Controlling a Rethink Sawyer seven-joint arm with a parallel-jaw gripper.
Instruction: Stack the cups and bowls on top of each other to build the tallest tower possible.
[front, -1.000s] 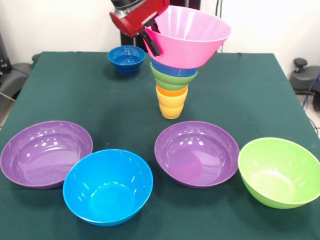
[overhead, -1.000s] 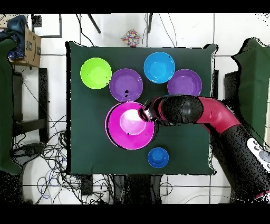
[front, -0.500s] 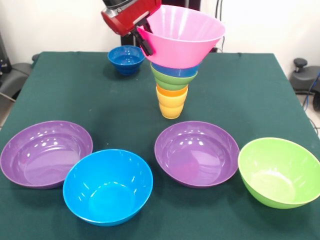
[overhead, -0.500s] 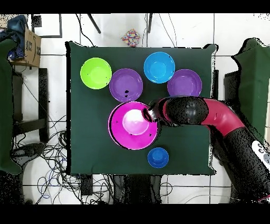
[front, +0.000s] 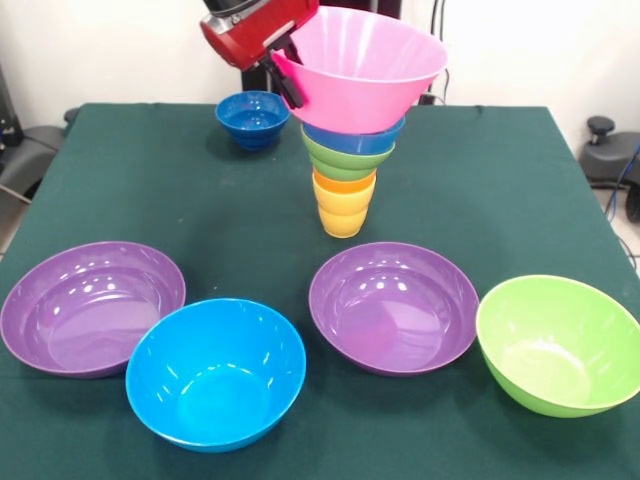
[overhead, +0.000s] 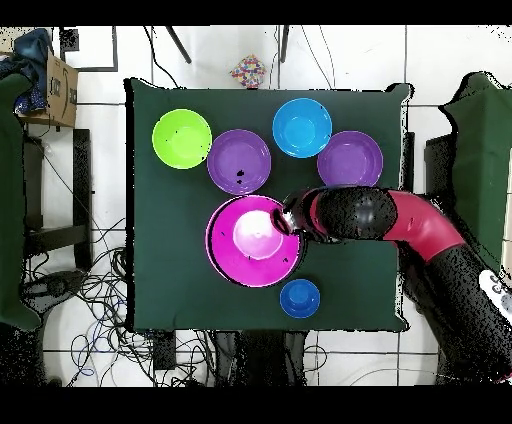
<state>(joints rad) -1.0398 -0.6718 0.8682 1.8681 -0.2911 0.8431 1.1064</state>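
The tower stands mid-table: a yellow cup (front: 343, 216) at the bottom, an orange cup (front: 344, 183) in it, then a small green bowl (front: 348, 160) and a light blue bowl (front: 352, 138). A large pink bowl (front: 365, 62) sits tilted right on top of the light blue one; whether it rests there or hovers I cannot tell. My gripper (front: 286, 78) is shut on the pink bowl's left rim. From overhead the pink bowl (overhead: 252, 242) hides the tower, with the gripper (overhead: 283, 221) at its rim.
A small dark blue bowl (front: 253, 117) stands behind and left of the tower. Along the near side lie two purple bowls (front: 92, 305) (front: 393, 305), a large blue bowl (front: 216, 372) and a large green bowl (front: 558, 343).
The gripper and pink bowl have shifted slightly left in the front view and settled more squarely over the tower. The other bowls have not moved.
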